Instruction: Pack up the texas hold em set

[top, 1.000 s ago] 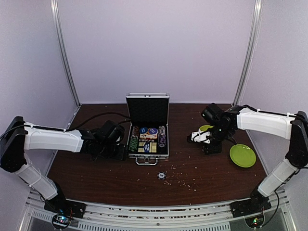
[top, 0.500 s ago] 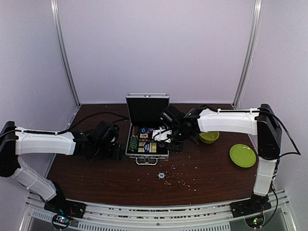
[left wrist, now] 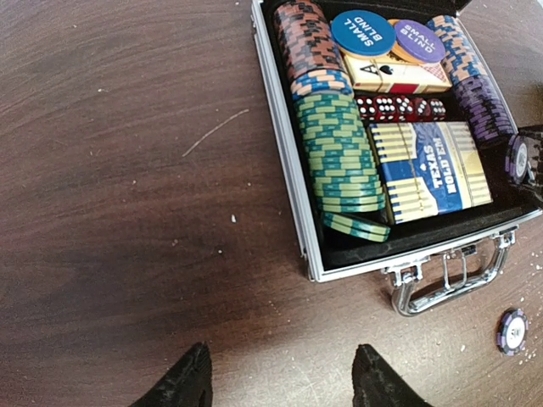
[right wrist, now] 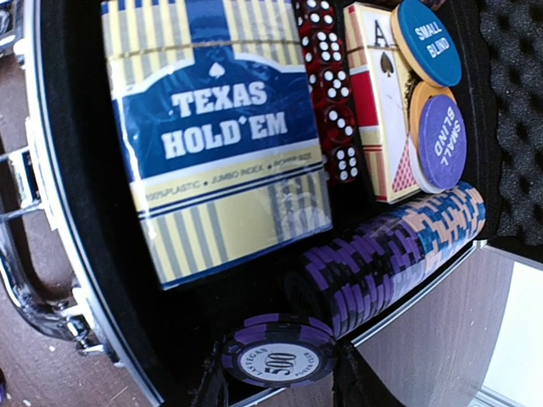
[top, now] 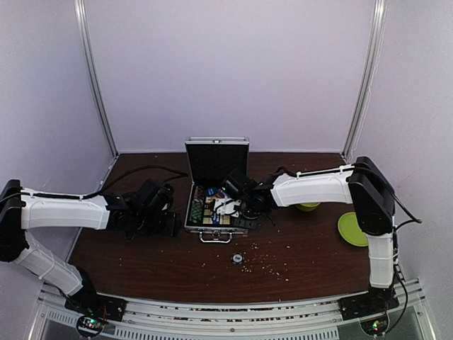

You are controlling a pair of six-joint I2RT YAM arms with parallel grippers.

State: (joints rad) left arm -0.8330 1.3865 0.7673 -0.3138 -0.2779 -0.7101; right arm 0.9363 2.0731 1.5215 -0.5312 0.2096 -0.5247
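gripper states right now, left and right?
Left gripper: open, empty, above the table beside the case.
Right gripper: shut on a purple chip over the case.

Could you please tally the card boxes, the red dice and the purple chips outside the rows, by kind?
Card boxes: 2, blue-yellow box and red box
Red dice: 5
Purple chips outside the rows: 2, held chip in the right jaws, loose chip on the table
Total: 9
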